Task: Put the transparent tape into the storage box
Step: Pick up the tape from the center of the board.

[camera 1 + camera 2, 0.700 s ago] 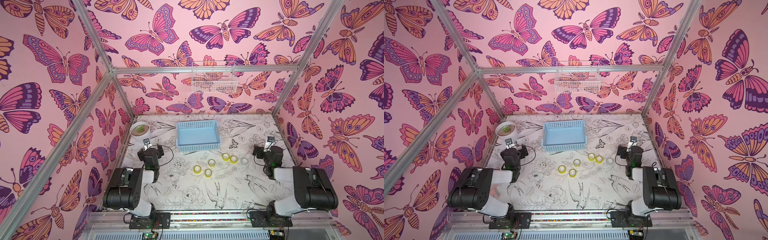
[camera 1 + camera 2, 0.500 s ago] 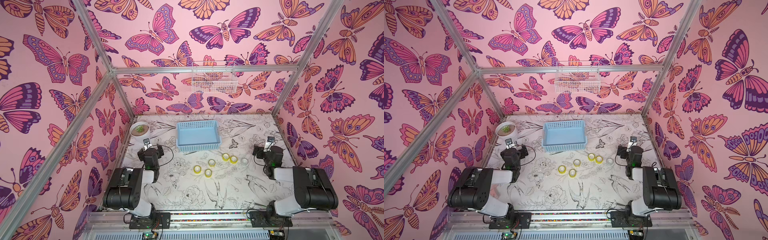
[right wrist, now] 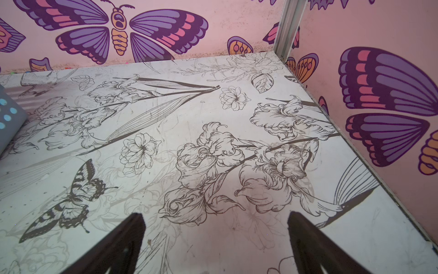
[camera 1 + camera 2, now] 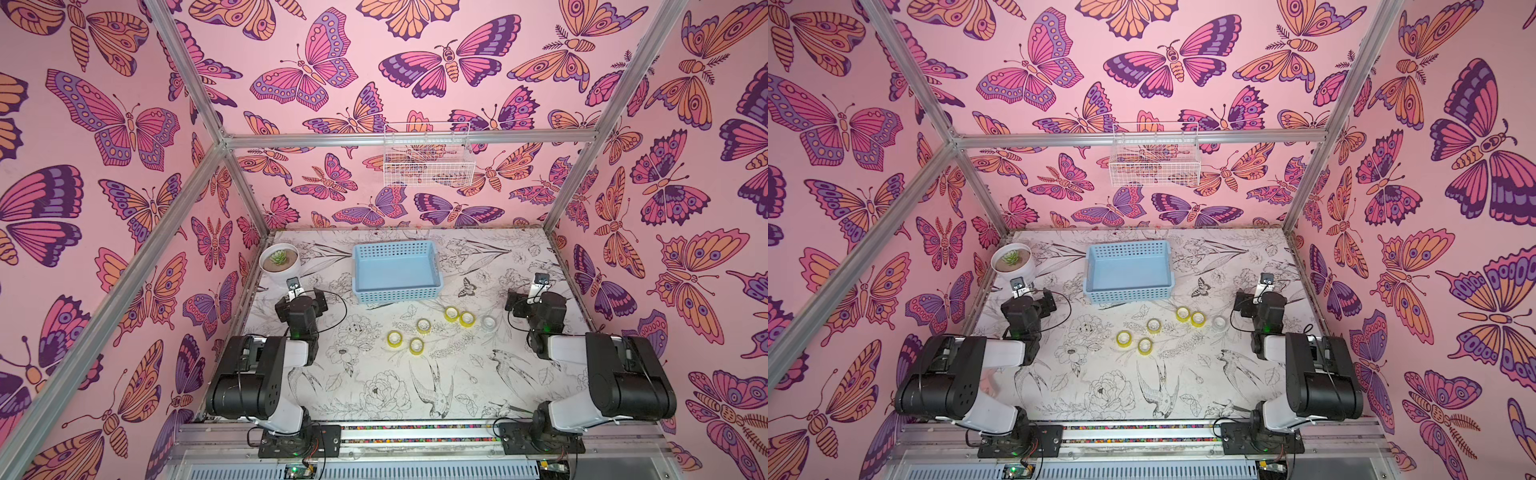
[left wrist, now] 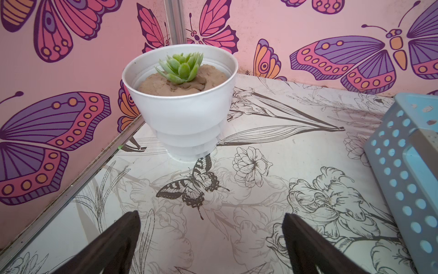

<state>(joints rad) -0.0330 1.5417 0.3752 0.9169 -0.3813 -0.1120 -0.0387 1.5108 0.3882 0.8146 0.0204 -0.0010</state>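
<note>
Pink butterfly-print walls (image 4: 124, 124) enclose the cell on 3 sides, w/ an aluminium frame (image 4: 407, 139) at the corners.

The desk (image 4: 374, 395), white w/ black line drawings of flowers & birds, fills the floor of the cell.

L arm (image 4: 266, 374) is folded back at the desk's left edge and R arm (image 4: 615, 374) at its right edge, both wrists pointing twd the back wall. In the left wrist view the left jaws are spread wide w/ only printed desk between them, aimed at the plant pot. In the right wrist view the right jaws are equally wide apart, also holding nothing, over bare desk nr the back right corner.

The storage box (image 4: 397, 294) (image 4: 1128, 294), light blue w/ perforated sides, sits flat mid-desk twd the back, approx. between the two arms' wrists.

White wire basket (image 4: 428, 166) hangs on the back wall above the box.

Round white plant pot (image 5: 187, 116) stands in the back left corner, w/ a small green succulent (image 5: 181, 66) in brown soil.

The transparent tape: all 6 rolls lie flat on the desk, outside the box, on its nr side. In both top views, 3 yellow rolls (image 4: 394, 338) (image 4: 416, 345) (image 4: 423, 326) form a loose cluster. 2 more yellow (image 4: 451, 313) (image 4: 467, 318) sit just beside each other. The colourless roll (image 4: 488, 322) is closest to R arm's wrist.
</note>
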